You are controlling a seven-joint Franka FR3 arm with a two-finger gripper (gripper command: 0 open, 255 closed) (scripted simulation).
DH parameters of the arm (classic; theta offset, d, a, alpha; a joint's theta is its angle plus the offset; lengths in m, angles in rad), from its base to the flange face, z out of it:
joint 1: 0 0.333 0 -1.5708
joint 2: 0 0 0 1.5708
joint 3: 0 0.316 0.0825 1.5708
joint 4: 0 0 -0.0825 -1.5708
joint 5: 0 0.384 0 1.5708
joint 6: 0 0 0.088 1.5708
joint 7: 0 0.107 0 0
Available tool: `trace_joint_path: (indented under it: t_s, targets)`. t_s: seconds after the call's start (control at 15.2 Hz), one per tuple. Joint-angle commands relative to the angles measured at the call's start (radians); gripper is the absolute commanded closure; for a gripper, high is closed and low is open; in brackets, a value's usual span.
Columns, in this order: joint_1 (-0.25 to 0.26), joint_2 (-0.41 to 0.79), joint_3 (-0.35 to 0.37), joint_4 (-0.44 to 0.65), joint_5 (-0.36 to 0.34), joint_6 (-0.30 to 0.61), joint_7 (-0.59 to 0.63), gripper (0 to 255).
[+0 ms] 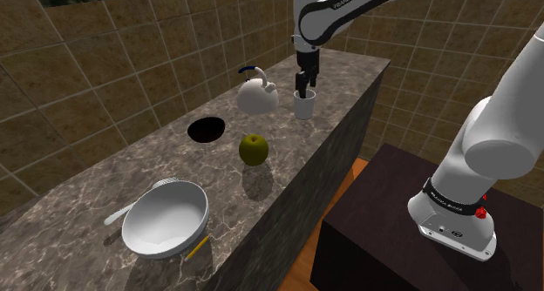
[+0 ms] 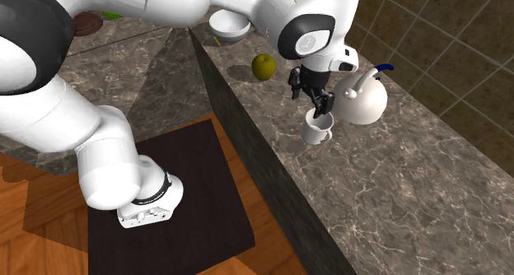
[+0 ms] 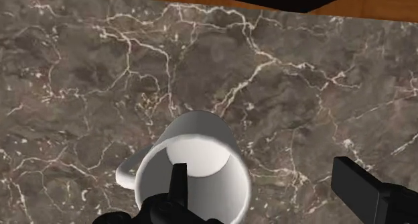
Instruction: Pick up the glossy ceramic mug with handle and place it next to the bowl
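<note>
A glossy white mug [image 1: 303,105] with a handle stands upright on the dark marble counter [image 1: 344,89], close beside a white kettle [image 1: 258,94]. My gripper [image 1: 304,87] hangs straight over the mug, open. In the wrist view one finger [image 3: 177,184] dips inside the mug [image 3: 194,165] while the other finger [image 3: 355,182] stands well outside it, so the jaws straddle one wall without clasping it. The mug's handle [image 3: 127,176] sticks out on the side away from the outer finger. The white bowl [image 1: 166,218] sits at the counter's near end. In the second exterior view, the gripper [image 2: 317,109] is above the mug [image 2: 317,130].
A green apple [image 1: 253,148] and a round black hole [image 1: 207,129] lie between mug and bowl. A utensil handle [image 1: 120,214] and a yellow pencil [image 1: 196,246] lie by the bowl. The counter's edge drops off toward my dark stand [image 1: 375,219].
</note>
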Motion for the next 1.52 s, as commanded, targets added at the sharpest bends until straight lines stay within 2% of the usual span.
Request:
trace_joint_path:
  t_s: [0.0,0.13,0.59,1.12,1.19,1.45]
  targets:
    - [0.002,0.081,0.0,0.051,0.012,0.03,-0.02,0]
    - [0.002,0.124,0.002,0.079,0.018,0.046,-0.03,0]
    - [-0.002,0.171,0.0,0.029,0.018,0.143,-0.03,0]
    - [-0.002,0.171,0.0,0.029,0.018,0.143,-0.03,0]
    - [-0.002,0.171,0.0,0.029,0.018,0.143,-0.03,255]
    - [-0.002,0.171,0.0,0.029,0.018,0.143,-0.03,255]
